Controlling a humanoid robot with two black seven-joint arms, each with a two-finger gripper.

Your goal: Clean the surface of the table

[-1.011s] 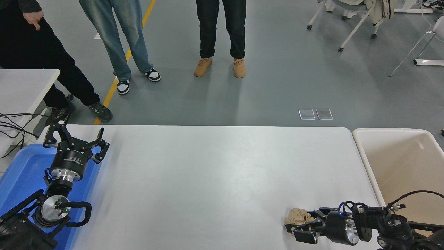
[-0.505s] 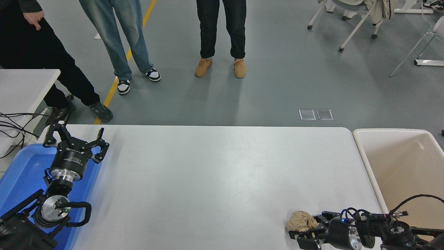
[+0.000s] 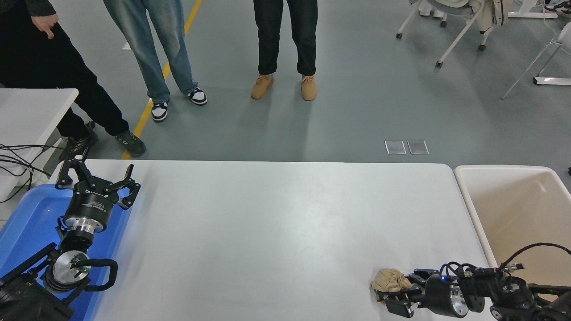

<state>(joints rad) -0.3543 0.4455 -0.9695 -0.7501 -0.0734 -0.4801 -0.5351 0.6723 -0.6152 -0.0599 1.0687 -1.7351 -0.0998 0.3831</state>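
At table edge [image 3: 267,249], right gripper [image 3: 395,292] (paper-hidden).

We list: table surface [image 3: 276,232], white, wide. Right gripper [image 3: 392,292] lies low at its near right corner, fingers closed around a crumpled tan paper wad [image 3: 389,280]. Left gripper [image 3: 96,178], fingers spread, parked above a blue bin [image 3: 26,223]. Beige bin [image 3: 517,214] at right. Three people's legs [image 3: 285,40] beyond.
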